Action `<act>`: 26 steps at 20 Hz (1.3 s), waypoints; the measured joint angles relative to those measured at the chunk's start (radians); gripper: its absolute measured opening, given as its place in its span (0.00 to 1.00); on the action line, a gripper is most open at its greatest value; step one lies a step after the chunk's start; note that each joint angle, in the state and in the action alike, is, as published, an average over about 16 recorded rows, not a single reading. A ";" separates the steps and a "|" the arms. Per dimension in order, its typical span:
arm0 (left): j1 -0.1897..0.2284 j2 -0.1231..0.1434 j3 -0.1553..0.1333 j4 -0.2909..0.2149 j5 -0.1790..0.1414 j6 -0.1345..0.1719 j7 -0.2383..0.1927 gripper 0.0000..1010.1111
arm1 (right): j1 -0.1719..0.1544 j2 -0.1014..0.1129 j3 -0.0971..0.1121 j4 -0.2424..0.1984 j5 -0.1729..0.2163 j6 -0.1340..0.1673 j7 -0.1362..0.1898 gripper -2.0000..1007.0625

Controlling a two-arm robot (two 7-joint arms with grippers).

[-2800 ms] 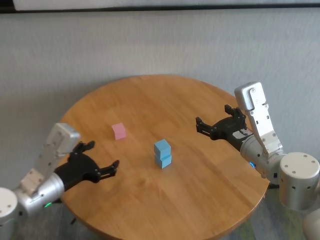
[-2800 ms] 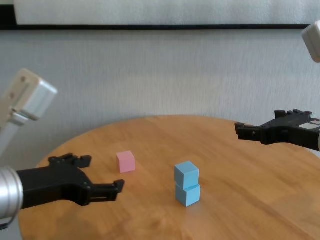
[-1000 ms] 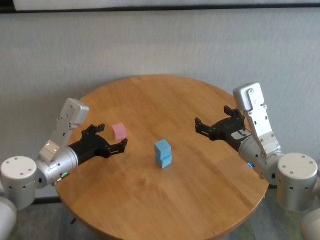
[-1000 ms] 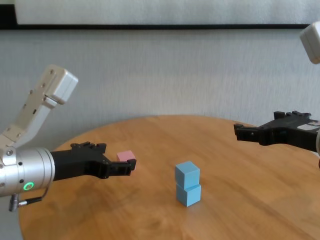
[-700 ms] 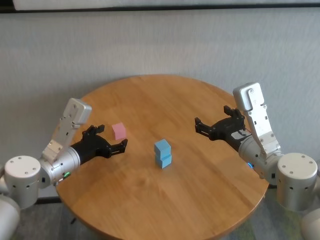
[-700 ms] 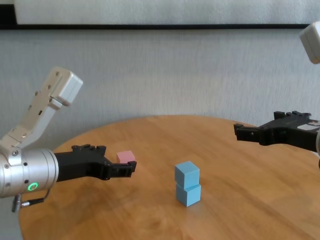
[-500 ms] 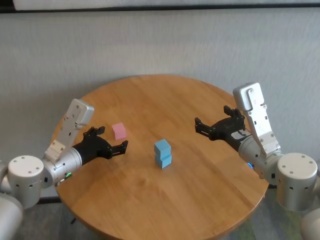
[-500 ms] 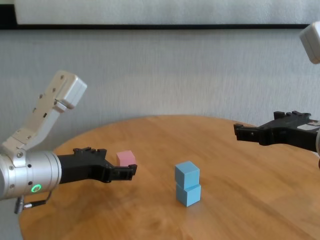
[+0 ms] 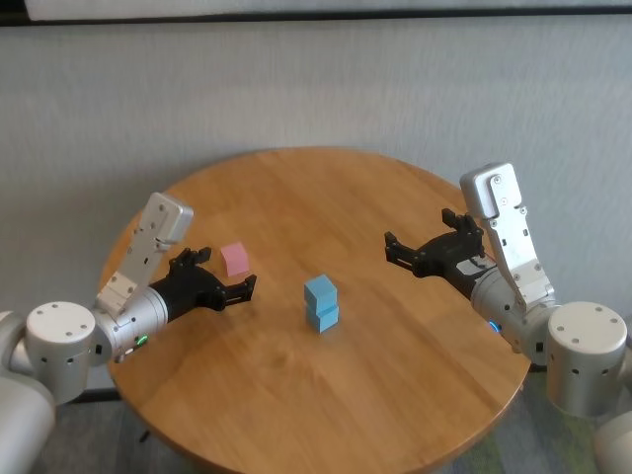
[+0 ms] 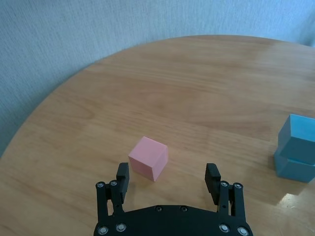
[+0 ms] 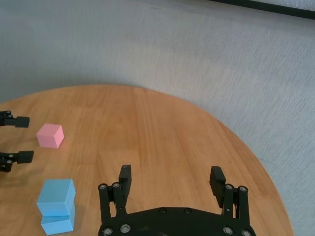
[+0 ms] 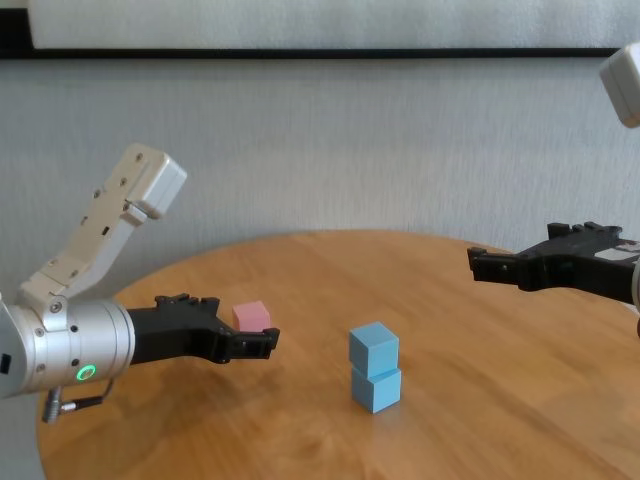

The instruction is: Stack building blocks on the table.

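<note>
1. Since the earlier frames, my left pincer (image 9: 235, 283) has pushed forward across the counter (image 9: 326, 405) toward the pink block (image 9: 235, 259); my right pincer (image 9: 415, 254) has not moved.
2. Nearest to me in the chest view, my left pincer (image 12: 245, 336) hovers low over the wood with its jaws spread wide, grasping nothing.
3. From my left wrist, the pink block (image 10: 148, 158) sits just ahead of my fingertips (image 10: 122, 173), lined up with the gap between them but closer to one side, and not touched.
4. Near the counter's middle, the two light blue blocks (image 9: 321, 302) stand as a stack, one on top of the other, the upper one turned slightly off the lower.
5. The pink block lies alone on the wood, to the left of that stack and a little farther from me.
6. My right pincer hangs above the counter's right side, well apart from the stack, jaws released and empty.
</note>
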 joint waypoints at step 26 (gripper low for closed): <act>-0.099 -0.066 -0.014 0.209 0.031 -0.096 -0.016 0.99 | 0.000 0.000 0.000 0.000 0.000 0.000 0.000 1.00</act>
